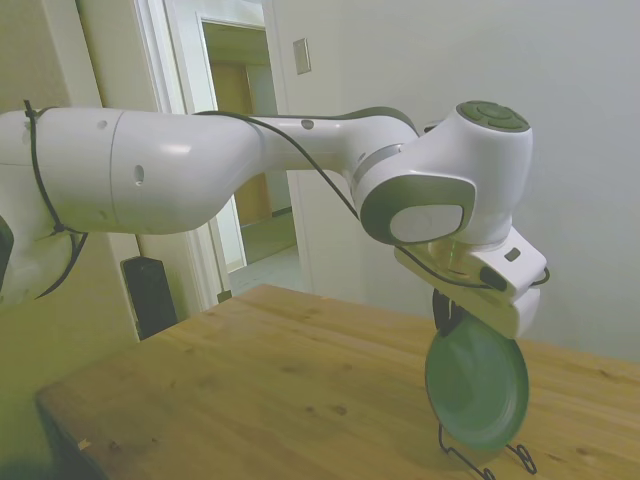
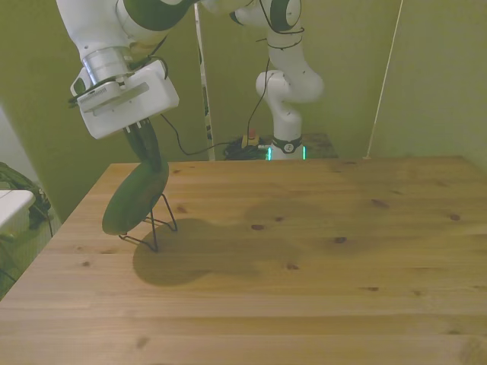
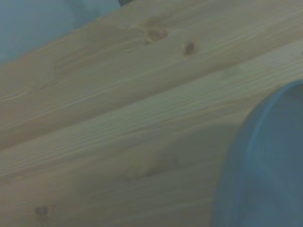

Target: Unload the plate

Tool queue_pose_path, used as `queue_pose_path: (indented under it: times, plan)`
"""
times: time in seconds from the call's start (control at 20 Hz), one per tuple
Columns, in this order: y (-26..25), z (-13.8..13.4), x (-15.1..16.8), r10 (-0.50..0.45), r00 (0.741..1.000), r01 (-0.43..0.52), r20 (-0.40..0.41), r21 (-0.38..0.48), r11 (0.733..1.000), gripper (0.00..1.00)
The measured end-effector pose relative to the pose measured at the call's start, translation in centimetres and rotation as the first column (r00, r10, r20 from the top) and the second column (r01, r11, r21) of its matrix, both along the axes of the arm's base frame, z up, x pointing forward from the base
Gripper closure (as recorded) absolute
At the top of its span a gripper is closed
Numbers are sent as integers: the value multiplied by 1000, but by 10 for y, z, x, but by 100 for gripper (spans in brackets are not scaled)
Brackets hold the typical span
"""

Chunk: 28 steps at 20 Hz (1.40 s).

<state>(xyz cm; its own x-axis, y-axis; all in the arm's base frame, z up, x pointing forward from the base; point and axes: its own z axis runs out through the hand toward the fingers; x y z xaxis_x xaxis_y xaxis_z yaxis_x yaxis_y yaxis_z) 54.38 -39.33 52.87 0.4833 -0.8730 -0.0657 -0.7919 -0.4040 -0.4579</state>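
**Q:** Where do the plate and the stand sit in this set of views?

**A:** In the front view I read the plate [image 2: 135, 199] at about nine o'clock on the table [image 2: 319, 251], near the front view's left edge. It is on edge and tilted, its lower rim down in the wire stand [image 2: 156, 226]. The side view shows the same: the plate [image 1: 477, 385] nearly upright, with the stand's thin black feet [image 1: 490, 462] showing just below its lower rim. Whether the rim rests on the wire or hangs just clear of it, I cannot tell.

**Q:** And the claw?

**A:** I have the gripper [image 2: 146, 144] at the plate's twelve o'clock, coming down from above. Its dark fingers [image 1: 447, 312] lie on the upper rim and appear closed on it, one to each face of the plate. The wrist view gives only a blurred blue-green arc of the plate [image 3: 270, 161] over bare wood planks [image 3: 118, 118], so it adds nothing on the grip.

**Q:** How far along is the unloading?

**A:** By my judgement, early to middle. The approach and the grasp look done. The plate is not yet out of the stand, and nothing has been set down flat on the table. What is left is the lift clear of the wire, the carry to open wood, most of it toward three o'clock in the front view, and the release.

**Q:** Any caution?

**A:** The stand looks light; I judge it could drag or tip if the rim catches on the way up.
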Motion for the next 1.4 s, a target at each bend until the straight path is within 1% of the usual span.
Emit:
queue_pose_path:
  times: [0.2, 0.5, 0.65, 0.8, 0.95, 1.05, 1.15, 1.25, 1.35, 1.4]
  plan:
    - [4, 18, -1, 5, 1000, -5, 23, -7, 1000, 100]
    - [14, 75, -30, 30, 998, -30, 59, -4, 1000, 100]
    - [24, 98, -42, 47, 996, -47, 74, -2, 999, 100]
    - [48, 118, -43, 71, 993, -72, 90, 2, 997, 100]
    - [105, 133, -23, 103, 991, -105, 82, 18, 994, 100]
    - [151, 136, -3, 129, 989, -131, 76, 16, 991, 100]
    - [193, 129, 17, 148, 987, -149, 67, 7, 989, 100]
    - [232, 109, 39, 158, 986, -157, 48, -11, 987, 100]
    - [266, 79, 58, 166, 986, -165, 24, -36, 986, 100]
    - [282, 59, 68, 169, 986, -168, 10, -54, 984, 100]
